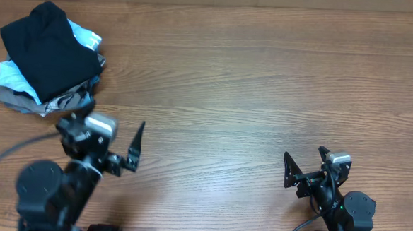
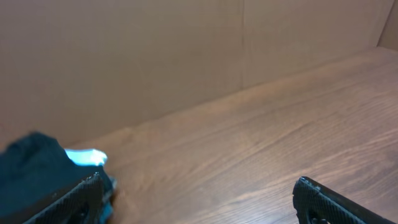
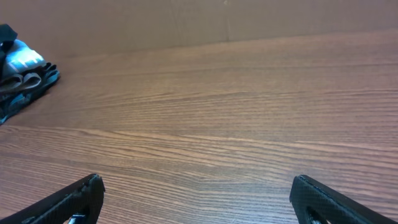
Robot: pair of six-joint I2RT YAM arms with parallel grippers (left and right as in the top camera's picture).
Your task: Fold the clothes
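Observation:
The clothes, a black T-shirt (image 1: 47, 50), lie folded on top of a small pile at the table's far left corner. In the left wrist view the black T-shirt (image 2: 31, 171) shows at the lower left, just behind the left fingertip (image 2: 84, 196). My left gripper (image 1: 116, 116) moves open high above the table near the pile's near edge, with nothing between its fingers. My right gripper (image 1: 305, 154) is open over bare wood at the near right, far from the pile. In the right wrist view only a corner of the pile shows at the left edge.
Under the black shirt lie a light blue garment (image 1: 10, 73) and grey garments (image 1: 30, 106). The wooden table (image 1: 251, 82) stretches to the right of the pile. A brown cardboard wall (image 2: 155, 56) stands along the far edge.

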